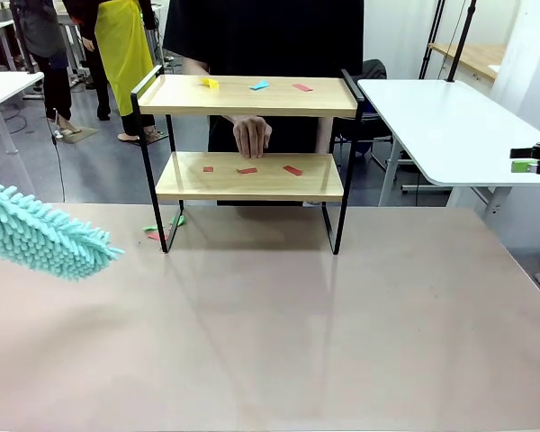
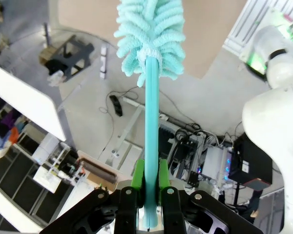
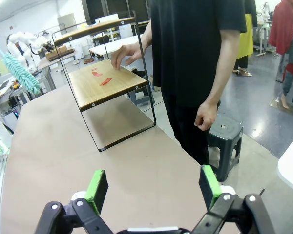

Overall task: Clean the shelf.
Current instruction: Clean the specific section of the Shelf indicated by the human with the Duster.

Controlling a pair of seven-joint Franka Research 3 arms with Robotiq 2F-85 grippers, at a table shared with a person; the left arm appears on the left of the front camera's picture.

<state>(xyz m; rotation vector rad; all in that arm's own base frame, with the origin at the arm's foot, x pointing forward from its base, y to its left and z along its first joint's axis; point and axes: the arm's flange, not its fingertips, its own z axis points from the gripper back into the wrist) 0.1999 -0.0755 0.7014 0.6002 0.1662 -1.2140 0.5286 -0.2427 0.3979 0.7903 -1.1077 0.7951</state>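
1. My left gripper (image 2: 150,175) is clamped tight on the teal handle of a duster (image 2: 151,117). It grips low, so the fluffy head reaches far ahead of the fingers.
2. My right gripper (image 3: 154,187) stands wide open and empty, parked off to the right.
3. The duster head hangs over the table (image 1: 270,324) at its near left, well apart from the shelf (image 1: 252,108).
4. The shelf stands at the far middle. Coloured paper scraps (image 1: 292,169) lie on its 2 boards.
5. A person's hand (image 1: 251,137) rests between the tiers at the back, and I judge it could block a sweep.
6. The shelf's front is open above bare table, but black side bars close both ends.
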